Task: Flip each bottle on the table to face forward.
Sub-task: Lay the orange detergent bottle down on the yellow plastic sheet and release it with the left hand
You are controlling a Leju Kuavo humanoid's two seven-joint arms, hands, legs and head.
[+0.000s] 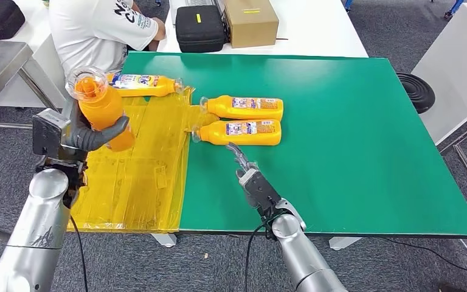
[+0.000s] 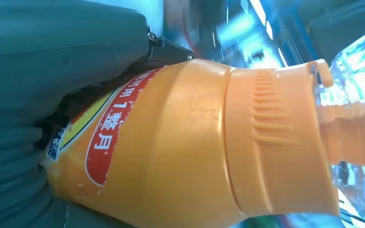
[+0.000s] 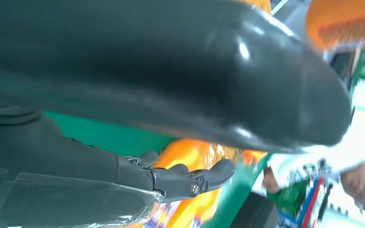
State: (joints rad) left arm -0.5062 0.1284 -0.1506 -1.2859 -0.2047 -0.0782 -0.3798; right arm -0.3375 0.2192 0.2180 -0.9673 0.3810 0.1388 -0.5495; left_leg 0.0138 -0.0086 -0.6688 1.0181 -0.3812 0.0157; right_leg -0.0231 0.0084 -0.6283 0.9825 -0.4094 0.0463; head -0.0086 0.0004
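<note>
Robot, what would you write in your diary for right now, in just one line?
left hand: holds orange plastic bottle raised above yellow sheet | right hand: open, near closest lying orange bottle | three bottles lying on green table

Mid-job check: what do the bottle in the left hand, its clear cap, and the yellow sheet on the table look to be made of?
Held bottle: likely opaque orange plastic, smooth and slightly glossy, with a ribbed collar and a printed label. Clear cap: seemingly transparent hard plastic; the orange nozzle shows through. Yellow sheet: probably thin translucent plastic film, wrinkled and shiny. The left hand grips the bottle.
</note>
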